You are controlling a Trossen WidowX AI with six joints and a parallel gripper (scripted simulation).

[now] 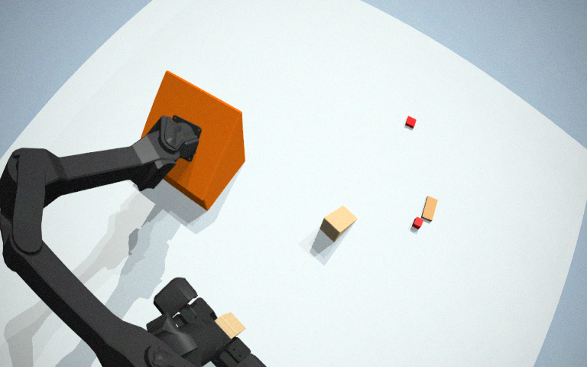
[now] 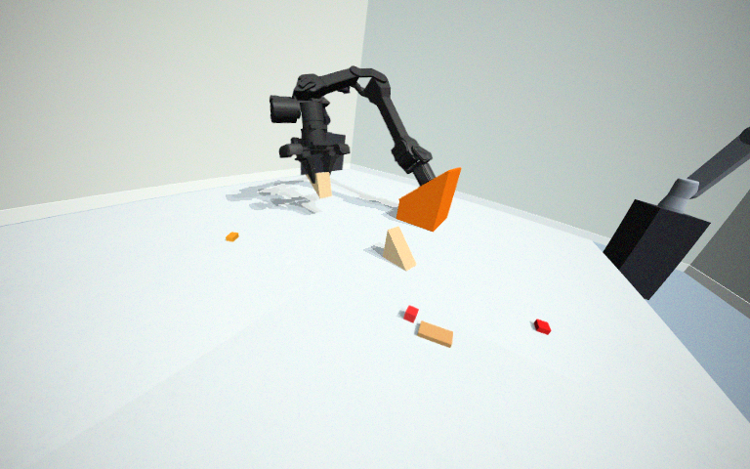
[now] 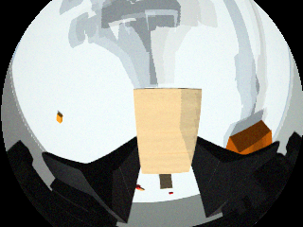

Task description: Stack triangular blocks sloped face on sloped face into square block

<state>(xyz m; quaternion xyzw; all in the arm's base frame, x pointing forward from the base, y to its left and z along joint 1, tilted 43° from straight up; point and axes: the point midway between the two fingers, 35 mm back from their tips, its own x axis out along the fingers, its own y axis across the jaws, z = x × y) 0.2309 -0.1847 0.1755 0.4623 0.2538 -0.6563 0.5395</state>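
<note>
One pale wooden triangular block [image 1: 342, 217] [image 2: 397, 249] stands on the table. Its upright face, dark in the top view, is on the gripper's side, and its slope descends toward the tan plank's side. A dark patch [image 3: 166, 182] beyond the held block in the wrist view looks like that upright face. My gripper [image 2: 321, 177] [image 3: 165, 138] is shut on the other triangular block [image 1: 231, 325] [image 2: 324, 187] [image 3: 161, 123], one finger on each side. It points down and holds the block above the table, apart from the standing block. The fingertips are partly hidden in the top view.
The arm stands on a large orange wedge [image 1: 194, 99] [image 2: 423, 204] [image 3: 251, 137]. Beyond the standing block lie a tan plank [image 1: 429, 208] [image 2: 435, 333], a red cube [image 1: 416, 222] [image 2: 410, 314] beside it and another red cube [image 1: 410, 121] [image 2: 542, 325]. A small orange block [image 2: 231, 236] [image 3: 60, 118] lies apart.
</note>
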